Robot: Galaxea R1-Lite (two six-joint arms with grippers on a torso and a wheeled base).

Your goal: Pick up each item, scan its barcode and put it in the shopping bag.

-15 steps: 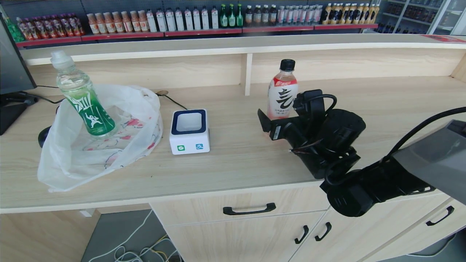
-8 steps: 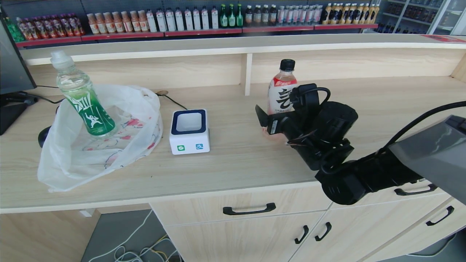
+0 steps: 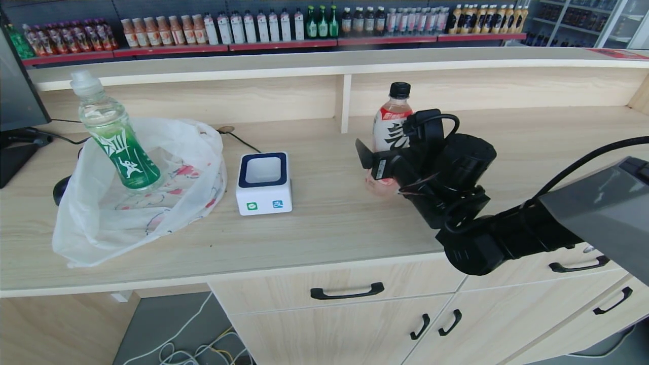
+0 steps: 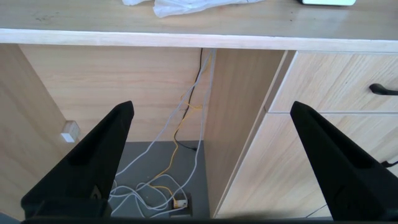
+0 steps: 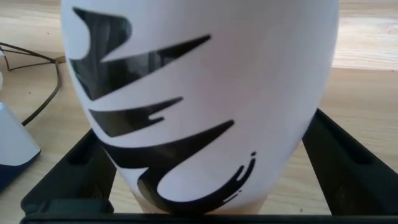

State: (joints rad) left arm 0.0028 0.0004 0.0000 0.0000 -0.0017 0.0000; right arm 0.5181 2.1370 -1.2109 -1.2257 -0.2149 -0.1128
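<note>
One item looks finished: the green bottle stands, leaning a little, inside the shopping bag at the 9 o'clock side of the bench. The scanner sits just at 3 o'clock of the bag. The second item, a pink-and-white bottle, stands upright on the bench at 3 o'clock of the scanner and well apart from it. The right gripper is wide and straddles this bottle low on its body, one jaw on each side, apparently not yet clamped. The left gripper hangs below the bench edge in front of the cupboard, jaws spread wide and holding nothing. By my reading the task is about half done; closing on this bottle, scanning it and bagging it are all left.
</note>
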